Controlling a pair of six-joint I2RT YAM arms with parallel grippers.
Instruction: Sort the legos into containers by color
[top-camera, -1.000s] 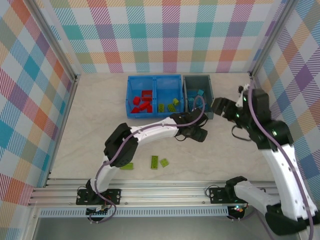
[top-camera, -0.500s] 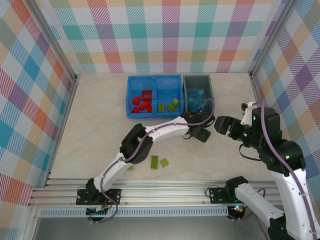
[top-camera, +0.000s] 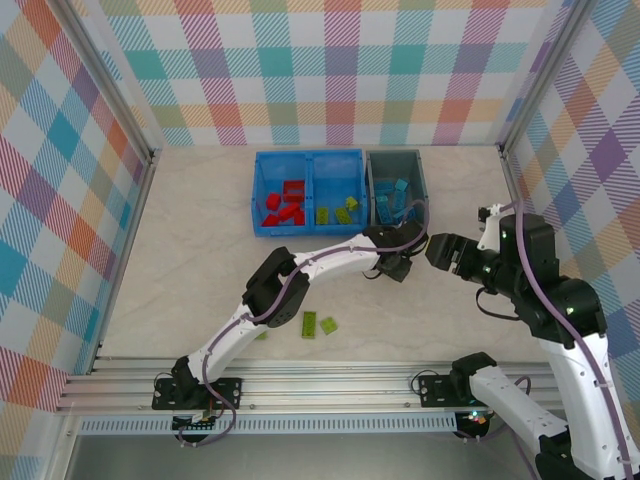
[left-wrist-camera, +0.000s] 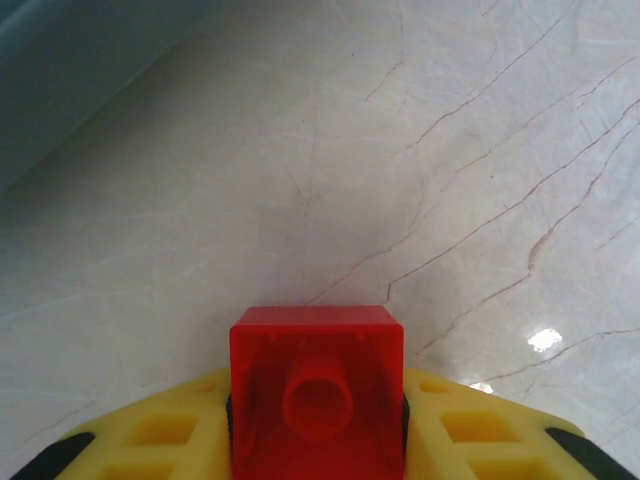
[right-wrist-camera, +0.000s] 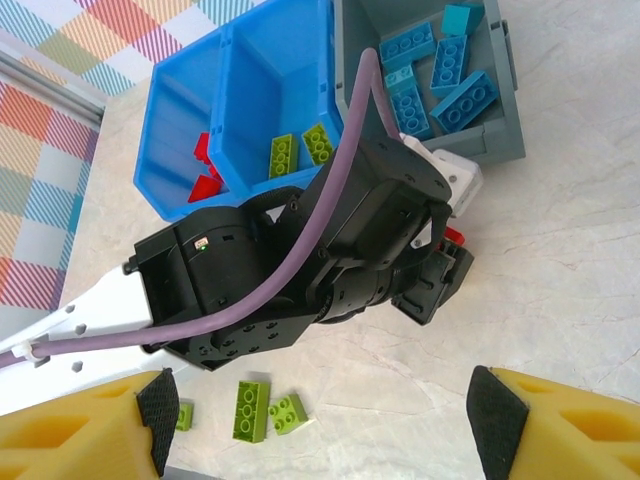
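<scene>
A small red lego (left-wrist-camera: 316, 390) sits between my left gripper's (left-wrist-camera: 316, 425) yellow fingers (left-wrist-camera: 150, 435), its hollow underside facing the camera, both pads against its sides, just above the marble table. From above, that left gripper (top-camera: 400, 264) is low in front of the dark grey bin (top-camera: 397, 155). My right gripper (right-wrist-camera: 325, 420) hangs open and holds nothing, just right of the left one (right-wrist-camera: 440, 275). The blue two-compartment bin (top-camera: 308, 158) holds red legos (top-camera: 285, 206) on the left and green legos (top-camera: 338, 212) on the right. Blue legos (right-wrist-camera: 430, 70) lie in the grey bin.
Three lime green legos (top-camera: 310, 323) (top-camera: 328, 325) (top-camera: 260, 335) lie on the table near the front rail, under the left arm's reach. The two bins stand side by side at the back. Checkered walls enclose the table on three sides.
My left gripper's jaws are closing onto the red lego after shifting slightly right. My right gripper has drawn back from beside the grey bin toward the near side.
</scene>
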